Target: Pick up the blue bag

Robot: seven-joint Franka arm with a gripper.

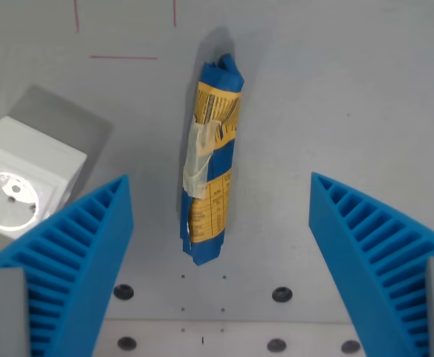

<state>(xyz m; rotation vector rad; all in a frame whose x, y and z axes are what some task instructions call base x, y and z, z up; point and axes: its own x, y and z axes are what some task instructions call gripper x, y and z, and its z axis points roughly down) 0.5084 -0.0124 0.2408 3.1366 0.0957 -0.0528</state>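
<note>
While the blue bag (211, 160) lies rolled into a long, narrow bundle at the centre of the frame, running nearly top to bottom with a slight lean, we see its yellow printed label and a strip of pale tape across its middle. It rests flat on the grey bench (336, 104), with its lower end near the middle of the picture's lower half. Our gripper (221, 186) stands wide open and holds nothing: its two blue ribbed fingers (76, 253) rise from the lower left and lower right corners, each well apart from the bag, which sits between them. At the left edge of the frame a white socket block (24, 178) stands on the bench. Thin red lines (124, 56) mark the surface at the upper left, and dark screw holes (282, 294) dot the bottom.
</note>
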